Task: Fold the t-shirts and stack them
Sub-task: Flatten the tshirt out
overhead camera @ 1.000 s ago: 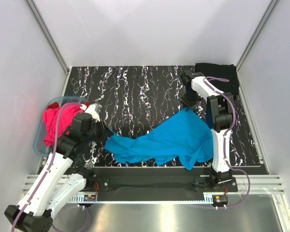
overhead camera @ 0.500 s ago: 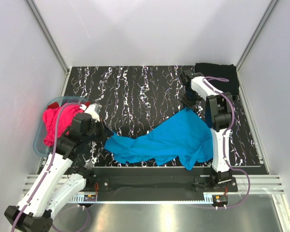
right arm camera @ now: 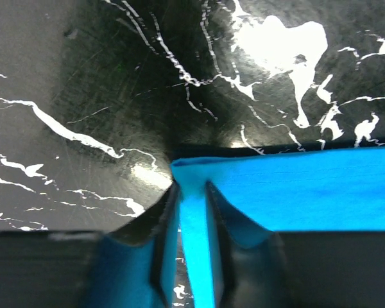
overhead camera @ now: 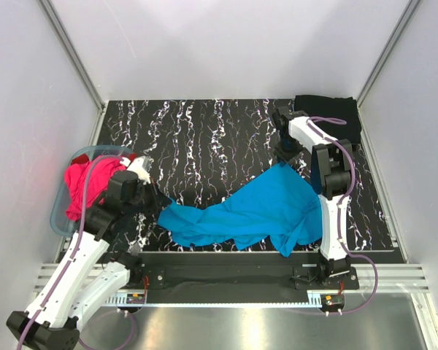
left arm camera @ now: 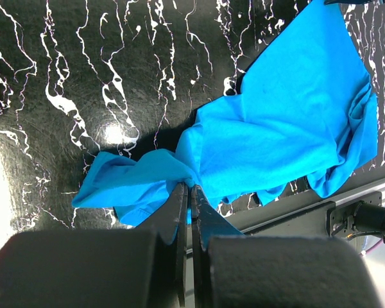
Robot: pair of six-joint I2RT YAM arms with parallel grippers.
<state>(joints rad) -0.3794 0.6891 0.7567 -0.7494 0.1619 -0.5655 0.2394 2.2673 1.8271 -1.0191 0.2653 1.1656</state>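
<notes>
Evidently, the left gripper was closed tight on a bunched fold at the near-left end of the turquoise t-shirt, the cloth gathered to a knot right at the fingertips. The right gripper was held narrow, with a hemmed corner of the same shirt pinched between its fingers just above the table. Between the two grips the shirt was stretched in a rumpled diagonal band, from beside the left arm up towards the far right, with loose folds left sagging at the near edge. No fold had yet been made in it; it was judged to be only at the spreading stage. A black t-shirt was seen lying flat in the far right corner, seemingly already folded and serving as the start of the stack. The pink and red t-shirts were heaped in the tub at the left, untouched, so most of the task remained. Against the earlier frames almost nothing was changed: the shirt's outline and the left arm were matched, and only a faint shift at the right wrist could be made out.
</notes>
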